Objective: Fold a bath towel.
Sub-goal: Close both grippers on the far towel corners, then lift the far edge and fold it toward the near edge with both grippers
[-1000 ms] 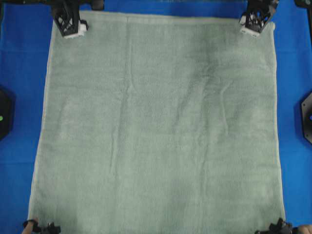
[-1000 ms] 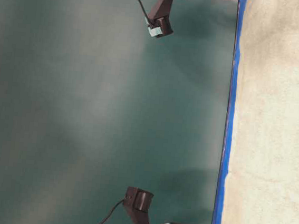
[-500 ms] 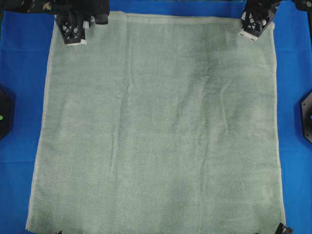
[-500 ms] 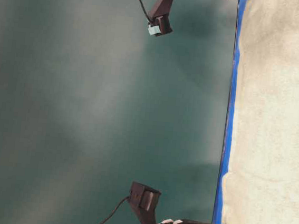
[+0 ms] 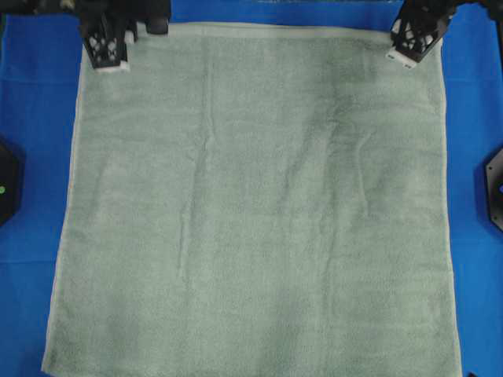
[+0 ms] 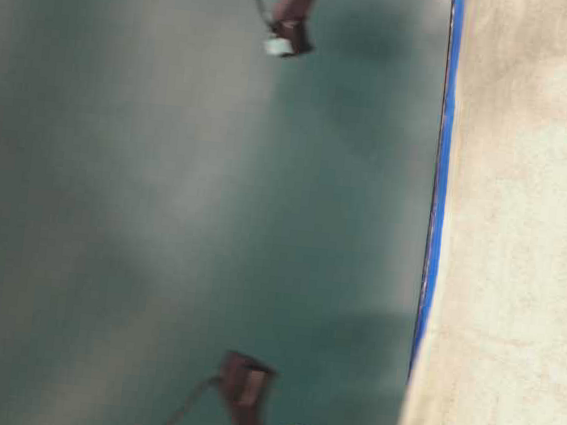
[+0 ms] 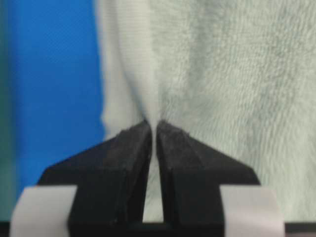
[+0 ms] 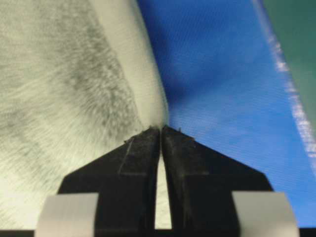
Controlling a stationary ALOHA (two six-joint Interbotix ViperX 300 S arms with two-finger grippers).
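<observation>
The pale sage-green bath towel (image 5: 251, 204) lies spread flat over most of the blue table cover (image 5: 31, 102). My left gripper (image 5: 106, 56) is at the towel's far left corner and my right gripper (image 5: 410, 45) at its far right corner. In the left wrist view, the left gripper (image 7: 152, 126) is shut on a pinch of towel (image 7: 222, 74) beside the hem. In the right wrist view, the right gripper (image 8: 161, 131) is shut on the hemmed border of the towel (image 8: 59, 89), with the blue cover (image 8: 212, 74) beside it.
Black fixtures sit at the left edge (image 5: 6, 188) and right edge (image 5: 495, 188) of the table. The blurred table-level view shows the towel (image 6: 522, 236), the cover's blue edge (image 6: 439, 187) and a teal backdrop (image 6: 164, 201) with arm parts above and below.
Both grippers have shut on the towel's far corners, and the left one has shifted slightly toward the near side. The dark shapes at the towel's near corners have left the overhead view.
</observation>
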